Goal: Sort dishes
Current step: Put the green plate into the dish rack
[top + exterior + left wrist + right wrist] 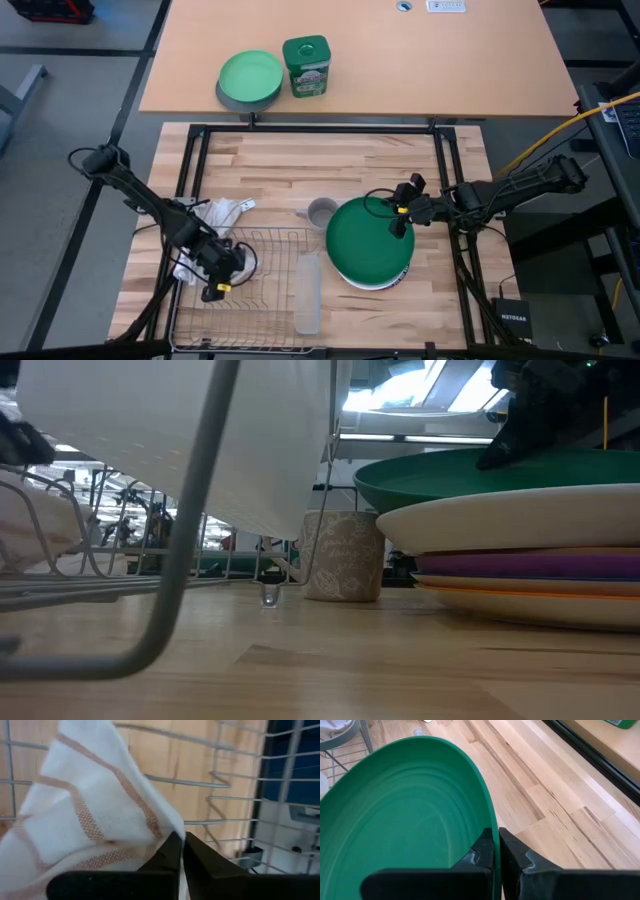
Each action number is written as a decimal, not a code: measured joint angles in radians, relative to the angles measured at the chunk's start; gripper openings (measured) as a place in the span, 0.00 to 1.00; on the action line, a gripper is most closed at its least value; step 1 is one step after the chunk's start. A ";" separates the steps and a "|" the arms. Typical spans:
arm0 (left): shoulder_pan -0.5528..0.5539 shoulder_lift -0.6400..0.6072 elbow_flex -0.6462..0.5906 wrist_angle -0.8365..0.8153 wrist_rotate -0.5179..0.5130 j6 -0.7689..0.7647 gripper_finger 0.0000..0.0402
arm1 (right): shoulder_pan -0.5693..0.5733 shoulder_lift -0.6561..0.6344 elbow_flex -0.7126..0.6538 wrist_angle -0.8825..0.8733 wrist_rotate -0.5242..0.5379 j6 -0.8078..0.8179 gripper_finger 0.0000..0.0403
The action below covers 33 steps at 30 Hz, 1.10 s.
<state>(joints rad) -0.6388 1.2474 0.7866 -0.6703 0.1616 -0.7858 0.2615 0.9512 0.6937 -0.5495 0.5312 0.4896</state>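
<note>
A stack of round plates (372,278) sits right of the table's middle, with the large dark green plate (365,245) on top. In the low view, white (520,515), purple (530,565) and orange-edged (530,595) plates lie under it. My right gripper (495,855) is shut on the green plate's right rim. My left gripper (216,275) is over the left part of the wire dish rack (262,290). It is shut on a white towel with brown stripes (85,815). My left gripper pinches the striped towel between its two fingers at an edge or corner (172,832). The cloth spreads away from the fingertips above the rack's wires. I cannot tell whether it is one layer or several. My right gripper pinches the green plate's rim (489,820) on the side toward the table's right. One finger is inside the plate and one outside, coming from the right and slanting down. The plate sits on top of the white plate.
A small grey mug (321,212) stands just left of the plate stack. A clear oblong piece (308,292) lies in the rack's right part. On the far table are a light green plate on a grey bowl (250,78) and a green tin (306,66).
</note>
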 joint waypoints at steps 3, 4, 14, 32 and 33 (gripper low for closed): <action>0.000 -0.020 0.068 -0.084 -0.010 0.013 0.01 | 0.000 0.000 0.000 0.000 0.000 0.000 0.03; 0.000 -0.028 0.098 -0.124 -0.024 0.019 0.01 | 0.000 0.000 0.000 0.000 0.000 0.000 0.03; 0.000 -0.090 0.467 -0.667 -0.465 0.051 0.00 | 0.000 0.000 0.000 0.001 0.000 -0.001 0.03; 0.172 -0.117 0.694 -0.892 -1.257 0.064 0.00 | 0.000 0.000 0.000 0.002 0.000 -0.002 0.03; 0.195 -0.116 0.694 -0.891 -1.258 0.062 0.00 | 0.000 0.000 0.000 0.002 0.000 -0.002 0.03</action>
<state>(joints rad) -0.4439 1.1314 1.4811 -1.5618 -1.0962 -0.7236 0.2619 0.9512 0.6937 -0.5476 0.5312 0.4881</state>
